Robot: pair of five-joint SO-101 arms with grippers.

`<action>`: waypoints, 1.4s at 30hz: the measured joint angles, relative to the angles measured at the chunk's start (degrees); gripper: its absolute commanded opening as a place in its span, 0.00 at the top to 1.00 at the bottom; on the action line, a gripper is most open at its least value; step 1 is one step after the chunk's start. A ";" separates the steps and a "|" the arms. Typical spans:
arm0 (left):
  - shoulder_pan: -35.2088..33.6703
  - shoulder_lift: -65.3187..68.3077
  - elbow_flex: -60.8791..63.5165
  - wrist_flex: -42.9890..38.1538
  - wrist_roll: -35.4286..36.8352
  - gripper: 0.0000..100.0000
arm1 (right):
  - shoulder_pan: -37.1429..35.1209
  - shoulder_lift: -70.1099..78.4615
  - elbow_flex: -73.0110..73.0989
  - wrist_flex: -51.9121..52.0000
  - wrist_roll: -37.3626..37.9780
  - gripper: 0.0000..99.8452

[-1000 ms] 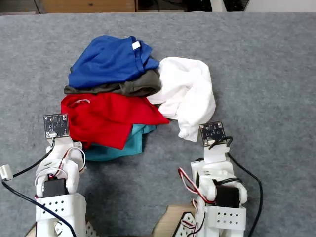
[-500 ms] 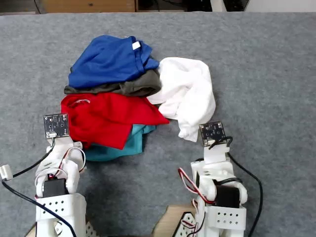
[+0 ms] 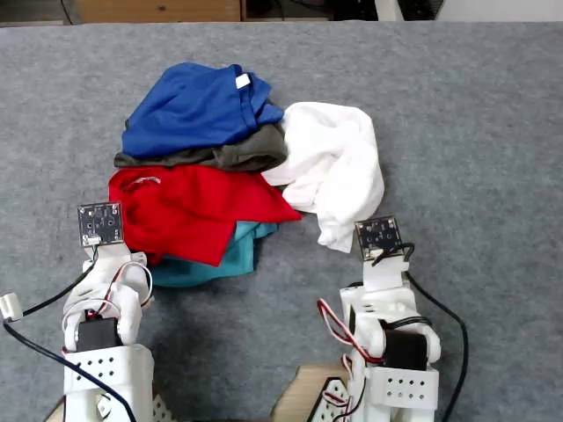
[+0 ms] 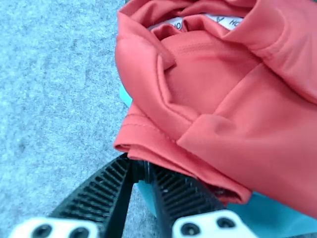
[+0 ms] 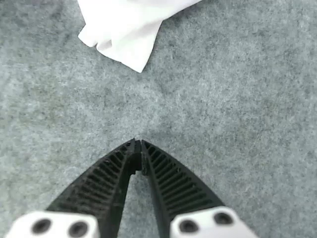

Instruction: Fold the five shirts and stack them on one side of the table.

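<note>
Five shirts heaped unfolded on the grey tabletop [image 3: 475, 132], just beyond both arms. At the far end, a blue shirt [image 3: 189, 105], crumpled, lying over a dark olive shirt [image 3: 237, 156]. Nearer, a red shirt [image 3: 198, 211] spread wide, long axis across the tabletop, covering most of a teal shirt [image 3: 220, 264]. To the right and touching the pile, a white shirt [image 3: 339, 171], bunched, long axis running away from the arms.

Left jaws closed tip to tip, gripping nothing as far as can be judged. Tips right at the near hem of the red shirt, with a strip of teal just past them. Hem doubled over on itself there, collar and label farther on, soft ridges throughout.

Right jaws likewise pressed together and empty, over bare tabletop. Near corner of the white shirt a little ahead, apart from the tips.

By the look of it, task not yet started: no shirt laid flat, none folded, none stacked. Closest to a grasp: the red shirt, straight ahead of the left jaws; for the right jaws, the white one.

For either, a parting of the jaws first, then a pinch on one edge. Limp cloth, likely to drag its neighbours along: red resting on teal, white leaning against olive and red.
</note>
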 measured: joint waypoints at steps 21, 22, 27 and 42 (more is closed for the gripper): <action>0.00 0.00 0.00 0.00 0.00 0.98 | -1.05 0.00 0.00 0.00 0.00 1.00; 0.00 0.00 0.00 0.00 0.00 0.98 | -1.23 0.00 0.00 0.00 0.00 1.00; 0.00 0.00 0.00 0.00 0.00 0.98 | -1.41 0.00 0.00 0.00 0.00 0.99; -6.95 0.00 -0.88 4.57 -0.26 0.98 | -1.05 0.00 0.00 0.00 7.91 0.87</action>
